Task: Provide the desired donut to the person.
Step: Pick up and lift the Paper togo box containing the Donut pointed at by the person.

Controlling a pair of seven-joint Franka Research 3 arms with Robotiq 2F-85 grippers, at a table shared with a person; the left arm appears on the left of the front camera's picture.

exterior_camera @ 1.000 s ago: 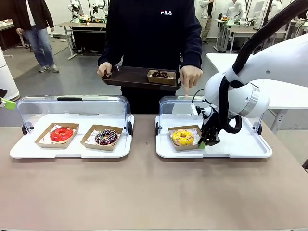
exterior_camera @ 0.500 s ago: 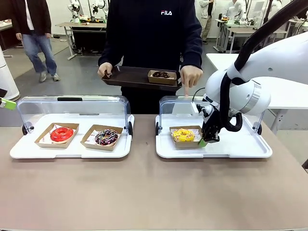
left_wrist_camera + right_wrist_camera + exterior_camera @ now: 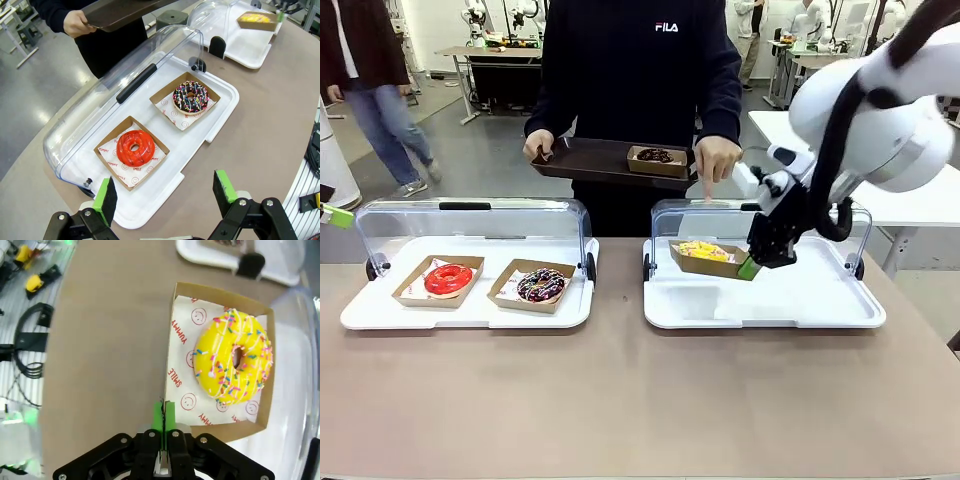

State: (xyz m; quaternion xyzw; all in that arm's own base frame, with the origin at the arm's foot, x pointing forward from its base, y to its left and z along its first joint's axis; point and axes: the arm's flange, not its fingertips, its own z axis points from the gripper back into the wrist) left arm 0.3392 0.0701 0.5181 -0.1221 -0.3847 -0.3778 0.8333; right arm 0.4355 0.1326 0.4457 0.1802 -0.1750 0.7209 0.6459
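Observation:
A yellow sprinkled donut (image 3: 701,249) lies in a brown cardboard tray (image 3: 708,262) that hangs in the air above the right white tray (image 3: 790,305). My right gripper (image 3: 752,266) is shut on the cardboard tray's right edge; in the right wrist view the yellow donut (image 3: 234,363) sits beyond my gripper (image 3: 163,427). The person (image 3: 640,70) in a black sweatshirt stands at the far side holding a dark serving tray (image 3: 582,160) with a chocolate donut (image 3: 654,155) on it; one hand (image 3: 716,160) points down. My left gripper (image 3: 165,195) hovers open above the left tray (image 3: 200,135).
The left tray holds a red glazed donut (image 3: 449,279) and a chocolate sprinkled donut (image 3: 541,285), each in a cardboard tray. Clear lids (image 3: 470,220) stand open behind both white trays. The brown table (image 3: 620,390) has free room at the front.
My right gripper has lifted the yellow donut's cardboard tray off the white tray and raised it toward the person. The person's tray and pointing hand stay put.

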